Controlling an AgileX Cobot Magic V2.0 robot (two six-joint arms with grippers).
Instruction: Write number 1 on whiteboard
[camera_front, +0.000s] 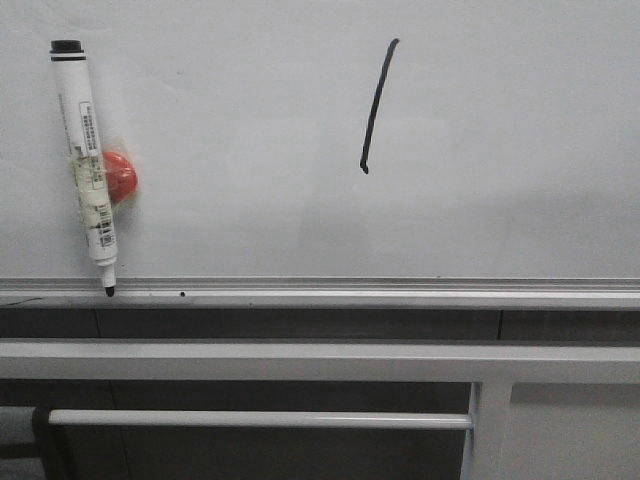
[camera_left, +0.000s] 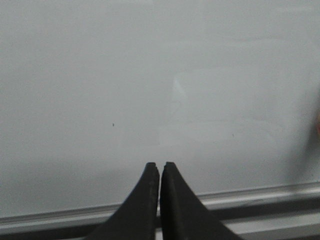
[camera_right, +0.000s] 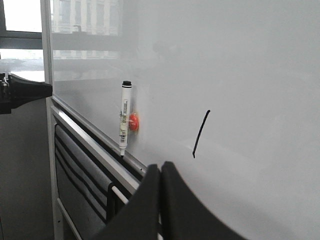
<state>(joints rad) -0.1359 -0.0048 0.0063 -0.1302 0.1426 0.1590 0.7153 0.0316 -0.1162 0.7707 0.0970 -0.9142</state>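
- The number 1 (camera_front: 376, 105), a thin black slanted stroke, sits on the large glossy white whiteboard (camera_front: 500, 150), centre-right; wet ink likely smears.
- White marker pen (camera_front: 86, 165), light and slippery, hangs left by a red magnet (camera_front: 120, 176); grip mid-barrel.
- Left fingers (camera_left: 159, 167) and right fingers (camera_right: 160, 167) pressed together, empty.

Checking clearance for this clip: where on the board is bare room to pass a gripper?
Bare whiteboard lies right of the number 1, and between it and the marker pen. The far left is crowded: pen on its red magnet, tip on the rail.

whiteboard (camera_front: 520, 150): glossy, smooth | rail (camera_front: 400, 292): brushed silver metal | marker pen (camera_front: 85, 160): white plastic | claw fingers (camera_right: 180, 210): matt black
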